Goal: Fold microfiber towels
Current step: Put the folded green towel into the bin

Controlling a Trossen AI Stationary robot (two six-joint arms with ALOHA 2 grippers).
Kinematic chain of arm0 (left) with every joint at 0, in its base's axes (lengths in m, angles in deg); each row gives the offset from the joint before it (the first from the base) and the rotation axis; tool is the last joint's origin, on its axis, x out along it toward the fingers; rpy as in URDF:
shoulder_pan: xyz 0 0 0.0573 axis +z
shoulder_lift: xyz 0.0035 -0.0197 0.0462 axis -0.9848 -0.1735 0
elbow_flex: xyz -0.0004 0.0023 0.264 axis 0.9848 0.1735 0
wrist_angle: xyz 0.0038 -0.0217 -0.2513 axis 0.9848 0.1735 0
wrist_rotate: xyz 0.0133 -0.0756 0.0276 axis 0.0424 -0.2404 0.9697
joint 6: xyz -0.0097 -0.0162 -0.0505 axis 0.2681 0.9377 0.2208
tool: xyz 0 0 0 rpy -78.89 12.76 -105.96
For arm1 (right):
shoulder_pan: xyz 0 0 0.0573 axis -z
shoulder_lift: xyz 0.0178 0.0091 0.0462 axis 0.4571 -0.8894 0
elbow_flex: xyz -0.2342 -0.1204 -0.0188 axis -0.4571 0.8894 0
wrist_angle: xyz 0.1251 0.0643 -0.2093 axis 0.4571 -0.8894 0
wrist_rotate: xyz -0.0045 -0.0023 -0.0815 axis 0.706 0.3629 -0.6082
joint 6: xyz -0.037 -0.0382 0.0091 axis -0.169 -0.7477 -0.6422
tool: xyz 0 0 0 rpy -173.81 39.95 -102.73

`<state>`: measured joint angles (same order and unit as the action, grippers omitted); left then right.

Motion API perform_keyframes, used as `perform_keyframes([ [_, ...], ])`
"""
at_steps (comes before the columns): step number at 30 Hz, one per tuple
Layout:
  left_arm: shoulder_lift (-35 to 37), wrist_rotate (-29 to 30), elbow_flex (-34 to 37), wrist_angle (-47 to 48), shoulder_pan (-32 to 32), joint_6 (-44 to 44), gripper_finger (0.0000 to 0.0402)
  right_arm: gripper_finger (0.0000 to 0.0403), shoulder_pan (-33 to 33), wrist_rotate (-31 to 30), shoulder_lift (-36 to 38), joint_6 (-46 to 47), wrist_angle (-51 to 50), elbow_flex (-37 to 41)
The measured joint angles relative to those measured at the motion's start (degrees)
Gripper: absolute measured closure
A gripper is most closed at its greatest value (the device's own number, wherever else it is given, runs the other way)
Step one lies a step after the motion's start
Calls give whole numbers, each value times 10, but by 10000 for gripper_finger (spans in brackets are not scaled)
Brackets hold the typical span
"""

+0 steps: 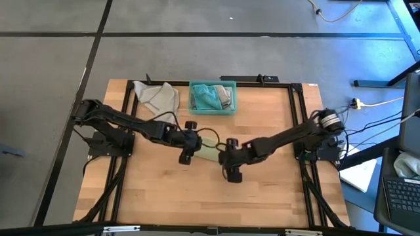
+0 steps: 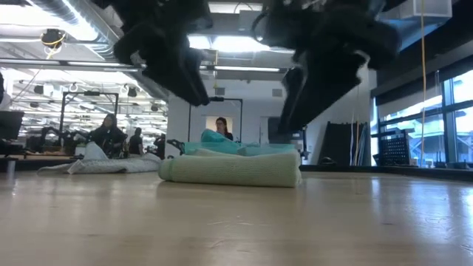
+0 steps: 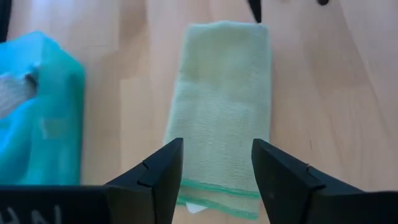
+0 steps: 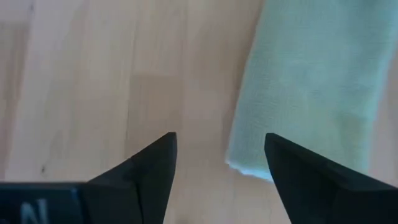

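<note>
A pale green microfiber towel [image 1: 207, 152] lies folded into a long narrow pad on the middle of the table, flat on the wood [image 2: 230, 168]. My left gripper [image 1: 186, 156] hangs open over its left end; in the left wrist view the stitched green edge [image 3: 217, 190] shows between the fingers [image 3: 217, 174]. My right gripper [image 1: 232, 173] hangs open above the towel's right end, and the towel's corner [image 4: 249, 165] shows between its fingers [image 4: 221, 155]. In the low view both grippers stand clear above the towel [image 2: 199, 96] [image 2: 284, 122].
A teal plastic bin [image 1: 212, 97] with teal and grey cloths inside stands at the table's far edge, behind the towel [image 3: 43, 112]. A light grey towel [image 1: 156, 95] lies crumpled to the left of the bin. Bare wood stretches toward the near edge [image 1: 210, 203].
</note>
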<state>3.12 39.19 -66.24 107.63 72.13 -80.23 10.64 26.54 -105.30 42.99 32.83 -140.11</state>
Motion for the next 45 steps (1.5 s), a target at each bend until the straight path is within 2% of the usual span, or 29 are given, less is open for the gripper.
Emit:
perform_keyframes([
  [7, -8, -50, 32, -65, -8, -36, 212, 156, 5, -58, -85, -3, -5, -69],
  [14, -53, -75, 51, -79, -13, -77, 205, 156, 15, -57, -155, 10, -22, -100],
  [21, -74, -75, 50, -116, -10, -68, 204, 156, 30, -89, -157, 28, -33, -102],
  [31, -157, -68, 49, -122, 5, -60, 198, 156, 43, -85, -157, 30, -30, -99],
  [36, -173, -64, 47, -125, 16, -36, 197, 158, 48, -68, -154, 32, -9, -75],
  [40, -174, -60, 48, -132, 19, -18, 197, 185, 48, -61, -152, 32, 5, -56],
  [45, -176, -50, 48, -122, 19, 0, 215, 264, 48, -55, -152, 26, 9, -45],
])
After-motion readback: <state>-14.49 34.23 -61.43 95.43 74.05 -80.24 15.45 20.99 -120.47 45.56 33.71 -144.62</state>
